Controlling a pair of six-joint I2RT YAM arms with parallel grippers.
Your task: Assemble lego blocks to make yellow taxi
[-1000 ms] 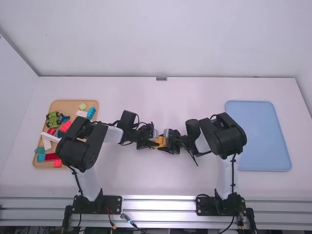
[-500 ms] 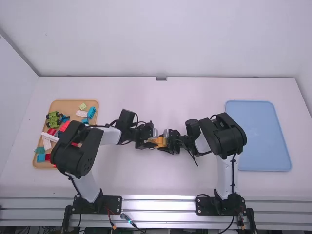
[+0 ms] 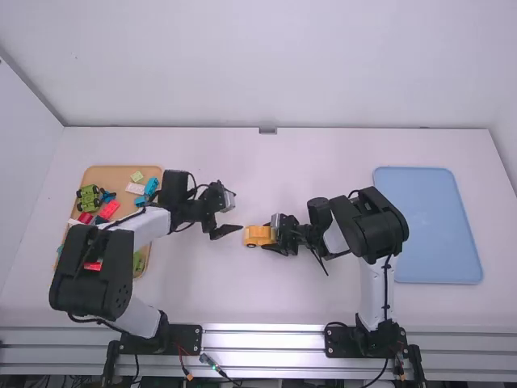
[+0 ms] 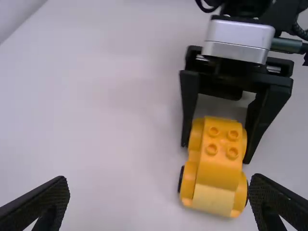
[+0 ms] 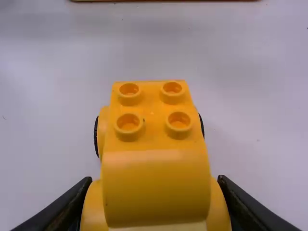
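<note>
- Black left gripper (image 4: 159,181): fingers standing apart, holding nothing, beside the car's free end.
- Black right gripper (image 5: 154,178): clamping the yellow, wheeled toy-brick car (image 3: 258,235) by its sides, mid-table.
- Step, I'm judging: fetching another piece from the tan tray (image 3: 115,173).
- Advising: backing the left off without brushing the car; bracing with the right; aligning over bare studs (image 5: 178,120), pressing straight down.

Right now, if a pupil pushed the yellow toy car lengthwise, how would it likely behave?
The yellow toy car would probably roll once freed, since dark wheels show at its sides. Its smooth, studded body suggests stiff plastic that shouldn't flex. While the right end effector grips it, though, a push may meet resistance.
</note>
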